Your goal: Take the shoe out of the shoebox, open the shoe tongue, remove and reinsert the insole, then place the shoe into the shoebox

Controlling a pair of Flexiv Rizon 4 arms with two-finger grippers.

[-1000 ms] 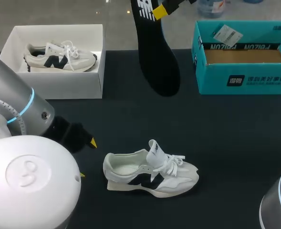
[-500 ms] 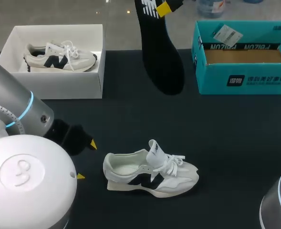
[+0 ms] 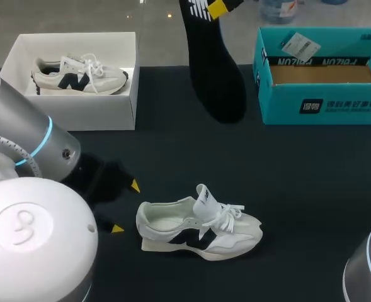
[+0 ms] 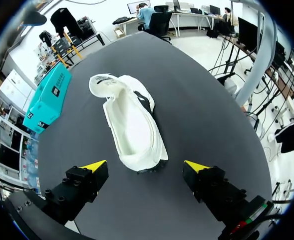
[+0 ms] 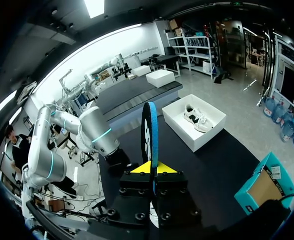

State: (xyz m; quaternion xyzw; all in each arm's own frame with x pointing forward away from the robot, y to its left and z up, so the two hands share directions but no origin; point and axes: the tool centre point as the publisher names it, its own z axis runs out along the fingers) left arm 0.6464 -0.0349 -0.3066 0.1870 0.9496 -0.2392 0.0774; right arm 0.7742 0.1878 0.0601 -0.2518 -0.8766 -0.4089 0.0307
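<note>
Right wrist view: your right gripper has its two yellow tips pressed together on a black insole. It pinches the insole by one end, so the insole stands edge-on ahead of the fingers with a blue rim showing. In the head view the right gripper is high over the far side of the table. The insole hangs down from it in the air, its white-printed end at the fingers.

In the left wrist view, your left gripper is spread wide and holds nothing. The heel of the shoe lies between the two tips and touches neither. In the head view the left gripper sits just beside the heel.

The shoe stands on its sole on the near part of the dark table, with its toe pointing away from the left gripper. It is white with a black logo on the side. Its tongue is pulled up and its laces are loose. Its inside shows bare and pale.

A white shoebox at the far left holds a second shoe of the same kind. A teal box at the far right lies open, with brown card inside.
</note>
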